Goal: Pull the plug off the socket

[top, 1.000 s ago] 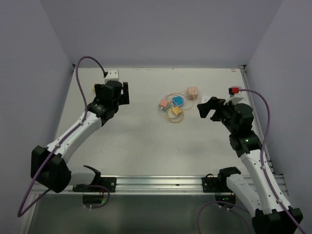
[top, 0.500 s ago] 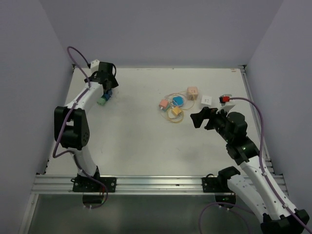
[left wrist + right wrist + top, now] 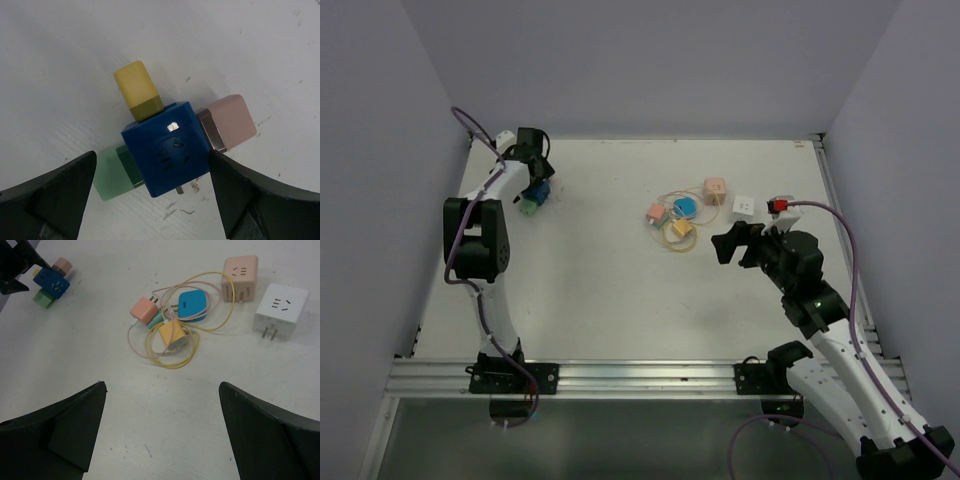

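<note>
Left wrist view: the blue socket cube (image 3: 167,152) lies on the white table (image 3: 60,50), in the middle of the view, with a yellow plug (image 3: 137,90), pink plug (image 3: 227,122) and green plug (image 3: 112,172) in its sides. The left gripper (image 3: 150,167) is spread around it. The right gripper (image 3: 162,386) hangs spread near the tangle of chargers (image 3: 172,327).

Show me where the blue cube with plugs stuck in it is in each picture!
Top external: the blue cube is far left, near the back.
Left wrist: it sits right in the middle, seen close up.
Right wrist: it is small, in the top left corner.
Shared landmark: the green plug stuck in the cube's side shows in all three.
</note>
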Motion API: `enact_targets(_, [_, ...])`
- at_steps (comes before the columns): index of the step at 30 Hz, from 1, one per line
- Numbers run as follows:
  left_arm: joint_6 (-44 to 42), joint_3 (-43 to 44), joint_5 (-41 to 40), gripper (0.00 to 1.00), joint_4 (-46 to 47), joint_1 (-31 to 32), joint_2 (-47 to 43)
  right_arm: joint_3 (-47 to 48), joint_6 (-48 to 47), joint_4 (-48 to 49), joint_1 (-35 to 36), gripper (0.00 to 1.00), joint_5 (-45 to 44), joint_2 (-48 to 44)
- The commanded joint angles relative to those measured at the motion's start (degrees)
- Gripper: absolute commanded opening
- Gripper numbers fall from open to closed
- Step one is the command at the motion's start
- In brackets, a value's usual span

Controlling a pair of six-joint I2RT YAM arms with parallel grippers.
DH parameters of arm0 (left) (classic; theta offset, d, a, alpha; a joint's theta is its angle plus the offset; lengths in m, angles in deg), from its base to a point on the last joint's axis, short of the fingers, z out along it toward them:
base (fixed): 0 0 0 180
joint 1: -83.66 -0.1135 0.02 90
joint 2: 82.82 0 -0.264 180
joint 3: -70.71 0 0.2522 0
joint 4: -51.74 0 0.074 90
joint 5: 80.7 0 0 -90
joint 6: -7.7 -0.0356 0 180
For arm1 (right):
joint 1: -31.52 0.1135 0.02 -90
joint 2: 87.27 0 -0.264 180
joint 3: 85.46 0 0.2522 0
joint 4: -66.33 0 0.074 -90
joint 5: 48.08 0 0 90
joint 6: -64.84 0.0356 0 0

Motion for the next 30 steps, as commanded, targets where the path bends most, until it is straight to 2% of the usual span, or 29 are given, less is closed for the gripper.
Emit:
enact_targets(1, [6.3, 1.5, 0.2, 0.96, 2.3, -1.1, 0.7, -0.2, -1.0, 0.8, 0.3, 0.99, -0.8, 0.7])
enact_targets(9, [9.9, -0.4, 0.3, 0.90, 6.1, -1.1, 1.0, -0.3, -1.4, 0.6, 0.3, 0.99, -0.8, 1.0])
enact_targets(17, [10.4, 0.8, 0.0, 0.85, 4.6, -1.1, 3.7, -0.9, -1.2, 1.5, 0.3, 0.99, -0.9, 1.4])
enact_targets(21, [10.4, 0.3, 1.0, 0.75, 3.6, -1.1, 3.9, -0.9, -1.2, 1.5, 0.3, 0.99, -0.9, 1.5])
enact_targets(24, [9.5, -0.1, 1.6, 0.63, 2.9, -1.1, 2.8, -1.0, -1.1, 1.7, 0.3, 0.99, -0.9, 1.4])
enact_targets(25, [9.1, -0.7, 1.7, 0.57, 2.8, -1.0, 2.2, -1.0, -1.1, 1.9, 0.3, 0.99, -0.9, 1.3])
enact_targets(30, [4.0, -3.7, 4.2, 0.44, 3.0, -0.5, -2.4, -1.8, -0.8, 2.6, 0.3, 0.99, -0.8, 1.0])
